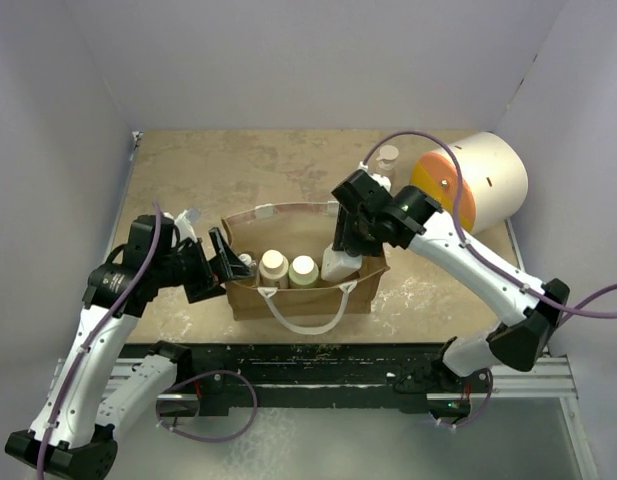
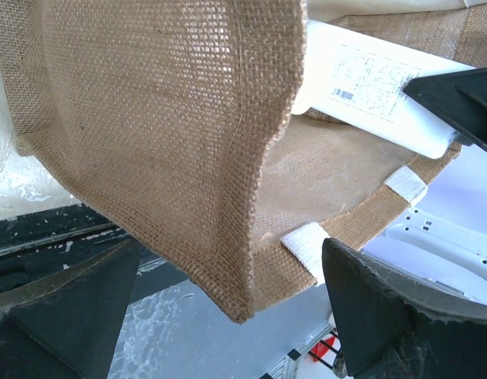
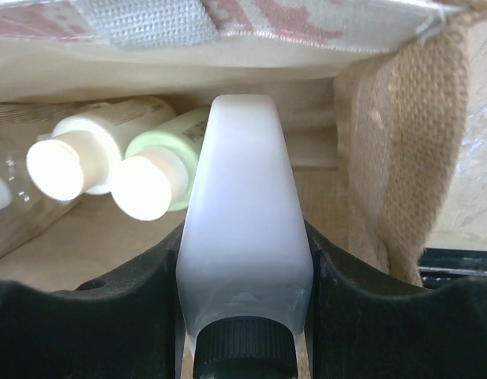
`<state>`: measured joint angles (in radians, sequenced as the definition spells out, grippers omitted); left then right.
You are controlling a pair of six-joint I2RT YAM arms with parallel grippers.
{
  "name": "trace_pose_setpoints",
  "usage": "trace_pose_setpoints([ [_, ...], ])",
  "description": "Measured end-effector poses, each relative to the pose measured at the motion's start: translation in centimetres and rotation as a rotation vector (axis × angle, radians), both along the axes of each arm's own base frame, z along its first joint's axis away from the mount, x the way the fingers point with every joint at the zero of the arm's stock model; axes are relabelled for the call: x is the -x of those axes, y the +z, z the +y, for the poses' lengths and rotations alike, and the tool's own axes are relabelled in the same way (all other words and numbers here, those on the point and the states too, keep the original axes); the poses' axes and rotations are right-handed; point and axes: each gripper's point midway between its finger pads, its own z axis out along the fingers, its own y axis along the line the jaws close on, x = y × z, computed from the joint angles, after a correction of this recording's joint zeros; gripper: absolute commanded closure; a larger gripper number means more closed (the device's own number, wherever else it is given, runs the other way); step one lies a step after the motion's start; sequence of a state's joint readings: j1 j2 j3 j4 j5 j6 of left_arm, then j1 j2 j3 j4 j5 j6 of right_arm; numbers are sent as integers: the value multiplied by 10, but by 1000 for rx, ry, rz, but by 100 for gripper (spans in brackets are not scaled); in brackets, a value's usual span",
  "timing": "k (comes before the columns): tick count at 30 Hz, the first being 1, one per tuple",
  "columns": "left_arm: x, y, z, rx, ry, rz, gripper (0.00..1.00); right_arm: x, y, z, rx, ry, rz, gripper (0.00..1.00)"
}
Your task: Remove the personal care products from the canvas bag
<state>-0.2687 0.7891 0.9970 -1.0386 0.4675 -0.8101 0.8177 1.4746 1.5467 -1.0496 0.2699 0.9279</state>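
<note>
The tan canvas bag [image 1: 306,292] stands mid-table with its white handle hanging toward me. My right gripper [image 1: 350,243] reaches in at its right end and is shut on the white black-capped bottle [image 3: 243,197], which shows tilted in the top view [image 1: 340,265]. A cream wide-capped bottle [image 1: 274,266] and an olive-green cream-capped bottle [image 1: 303,270] stand inside. A small white-capped bottle [image 1: 386,158] stands outside at the back. My left gripper [image 1: 226,262] is open, its fingers [image 2: 401,316] straddling the bag's left end wall [image 2: 148,118] without pinching it.
A large white-orange-yellow cylinder [image 1: 478,185] lies at the back right beside the small bottle. A small white object [image 1: 188,218] sits by my left arm. A black rail [image 1: 318,365] runs along the near edge. Grey walls close in the back and sides.
</note>
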Motion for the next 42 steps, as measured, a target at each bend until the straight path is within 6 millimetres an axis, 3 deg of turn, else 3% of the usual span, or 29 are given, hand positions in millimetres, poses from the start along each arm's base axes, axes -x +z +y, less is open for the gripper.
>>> trace_pose_setpoints([
  [8, 12, 5, 3, 6, 2, -20, 1, 17, 40, -1, -178, -49, -41, 100],
  [18, 16, 4, 4, 3, 0, -15, 1, 29, 135, -10, -568, -171, -226, 100],
  [23, 14, 2, 4, -1, 0, -4, 1, 24, 178, -18, -683, -218, -343, 100],
  [30, 17, 0, 6, -9, 5, 4, 1, -9, 232, -60, -532, -323, -611, 100],
  [33, 21, 1, 7, -8, 8, 7, 1, -19, 233, -88, -375, -382, -695, 100],
  [36, 22, 2, 7, -2, 12, 3, 1, -25, 214, -116, -178, -424, -699, 100],
  [42, 17, 8, 6, -5, 12, 11, 1, -49, 144, -156, 70, -503, -536, 100],
])
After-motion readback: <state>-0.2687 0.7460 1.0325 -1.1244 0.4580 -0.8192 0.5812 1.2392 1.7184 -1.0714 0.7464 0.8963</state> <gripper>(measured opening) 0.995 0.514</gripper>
